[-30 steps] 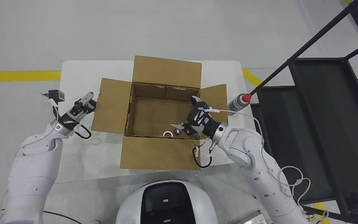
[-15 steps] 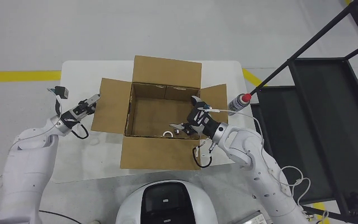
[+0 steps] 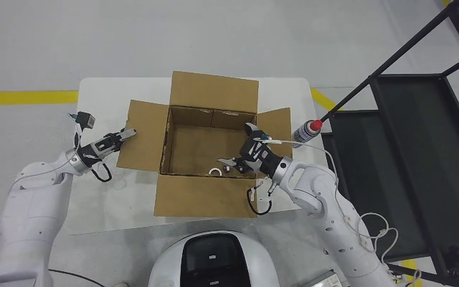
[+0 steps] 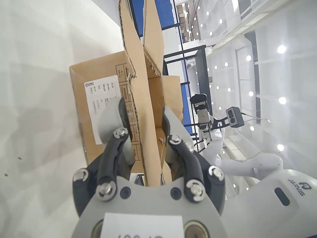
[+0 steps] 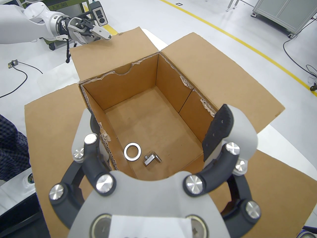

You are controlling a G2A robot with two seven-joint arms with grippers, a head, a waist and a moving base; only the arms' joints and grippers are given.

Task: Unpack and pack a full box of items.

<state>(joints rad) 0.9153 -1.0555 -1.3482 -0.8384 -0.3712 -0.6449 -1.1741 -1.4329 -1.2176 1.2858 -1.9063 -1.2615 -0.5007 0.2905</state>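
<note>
Right wrist view: ring (image 5: 132,151) inside box (image 5: 171,77)

Box (image 3: 201,147) floor mostly bare — ring (image 5: 132,151), metal piece (image 5: 151,159) by near wall.

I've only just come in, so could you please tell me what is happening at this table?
A two-armed robot is working on an open brown cardboard box on the white table. Its left pincer is closing, with the edge of the box's left flap between its fingers, not yet clamped. Its right pincer hangs open above the box's right side. On the box floor lie a silver metal ring and a small metal fitting.
</note>
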